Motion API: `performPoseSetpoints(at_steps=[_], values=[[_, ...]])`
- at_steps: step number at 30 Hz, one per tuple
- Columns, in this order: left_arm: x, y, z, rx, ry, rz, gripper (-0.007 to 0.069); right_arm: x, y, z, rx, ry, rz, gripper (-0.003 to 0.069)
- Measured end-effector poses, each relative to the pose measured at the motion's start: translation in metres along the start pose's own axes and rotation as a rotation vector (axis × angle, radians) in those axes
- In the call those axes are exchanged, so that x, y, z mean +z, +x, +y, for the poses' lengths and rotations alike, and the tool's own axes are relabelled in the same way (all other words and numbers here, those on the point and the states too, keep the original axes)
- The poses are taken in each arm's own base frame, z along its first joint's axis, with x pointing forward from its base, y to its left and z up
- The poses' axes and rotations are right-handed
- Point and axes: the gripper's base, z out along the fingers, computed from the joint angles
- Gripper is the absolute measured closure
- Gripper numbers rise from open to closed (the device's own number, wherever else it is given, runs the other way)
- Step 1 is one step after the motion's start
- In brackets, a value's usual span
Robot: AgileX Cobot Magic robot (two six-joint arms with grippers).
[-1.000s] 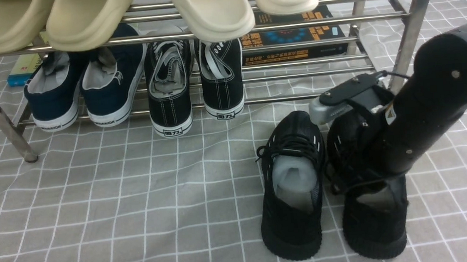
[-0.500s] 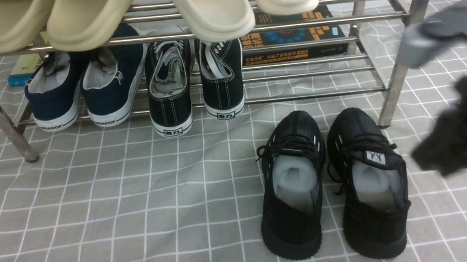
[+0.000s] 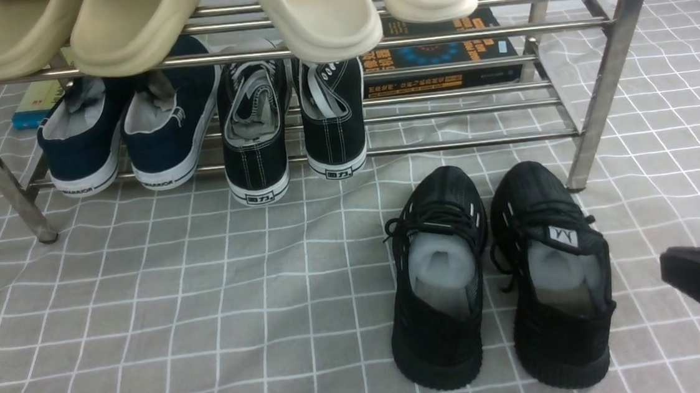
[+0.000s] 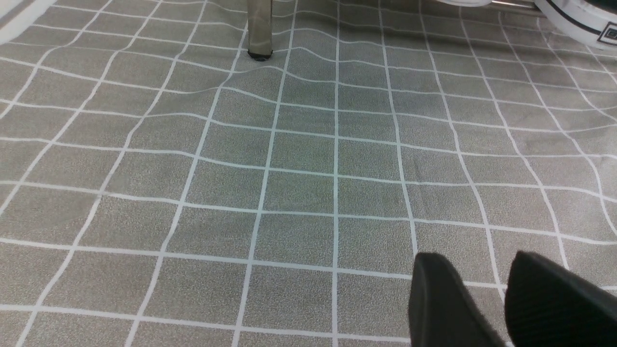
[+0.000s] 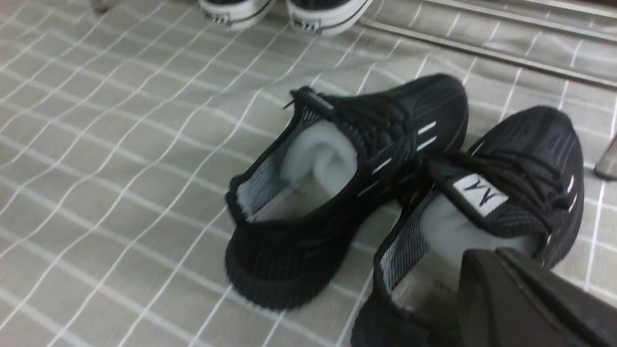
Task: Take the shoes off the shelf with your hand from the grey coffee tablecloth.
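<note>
The two black knit shoes stand side by side on the grey coffee tablecloth [image 3: 178, 310], just in front of the shelf [image 3: 598, 96]. The left shoe [image 3: 440, 277] and the right shoe [image 3: 553, 274] point their toes at the rack. In the right wrist view both shoes [image 5: 337, 183] lie close below the camera. My right gripper [image 3: 671, 268] hangs at the right edge, apart from the shoes, shut and empty; its pressed-together tip [image 5: 482, 262] shows over the right shoe's heel. My left gripper [image 4: 479, 262] hovers over bare cloth, open with nothing between its fingers.
On the lower tier sit navy shoes [image 3: 126, 133] and black canvas shoes with white soles [image 3: 294, 126]. Beige slippers [image 3: 137, 26] fill the top tier. Books [image 3: 438, 52] lie behind the rack. A shelf leg [image 4: 259, 29] stands ahead of the left gripper.
The right arm has lifted off the right black shoe, swung out to the right and risen, now at the lower right edge of the front view, its jaws closing. Both shoes stay put on the cloth.
</note>
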Motion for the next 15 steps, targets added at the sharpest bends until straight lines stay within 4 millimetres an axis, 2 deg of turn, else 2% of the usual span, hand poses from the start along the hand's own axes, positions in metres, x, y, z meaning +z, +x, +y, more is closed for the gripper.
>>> performPoseSetpoints(at_steps=[4, 15], values=[[0.0000, 0.0000, 0.0000, 0.000, 0.000, 0.000, 0.0384, 0.0012, -0.0010, -0.0019, 0.001, 0.010, -0.086, 0.0669], [0.0000, 0.0000, 0.0000, 0.000, 0.000, 0.000, 0.0384, 0.0011, -0.0011, -0.0020, 0.001, 0.011, -0.094, 0.0666]])
